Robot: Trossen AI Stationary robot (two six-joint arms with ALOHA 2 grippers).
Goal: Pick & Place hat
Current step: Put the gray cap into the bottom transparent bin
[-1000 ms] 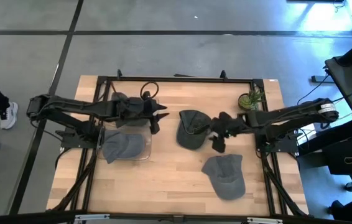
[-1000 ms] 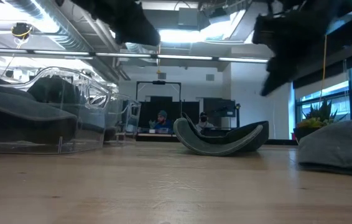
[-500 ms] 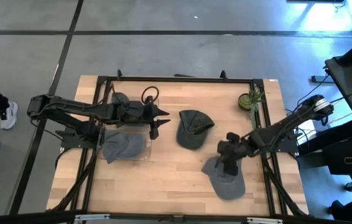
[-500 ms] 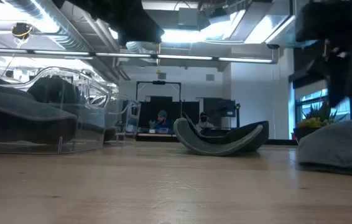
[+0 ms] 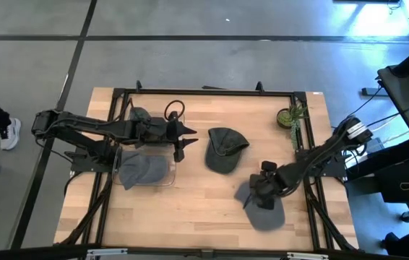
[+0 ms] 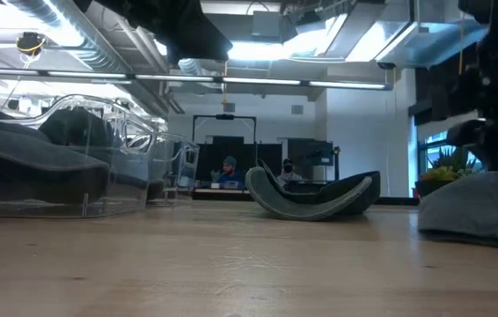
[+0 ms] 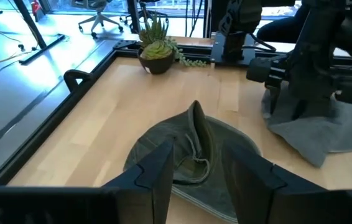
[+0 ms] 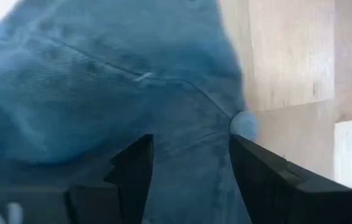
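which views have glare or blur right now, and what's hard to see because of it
Low view: bright ceiling lights leave the right end effector a dark silhouette above the grey hat. Right wrist view: that hat fills most of the frame, soft and out of focus. High view: evenly lit, apart from a bright patch at its top right corner.

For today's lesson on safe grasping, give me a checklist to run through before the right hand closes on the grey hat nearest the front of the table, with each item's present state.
1. Right hand is over the grey hat: ok, the high view shows it at the hat's crown end.
2. Fingers open: ok, the right wrist view shows both fingers apart with hat cloth between them.
3. Fingers touching the cloth: cannot tell.
4. Other hat out of the way: ok, it lies apart, mid-table.
5. Left hand out of the way: ok, it waits by the clear box.
6. Room in the clear box: cannot tell; it already holds a hat.
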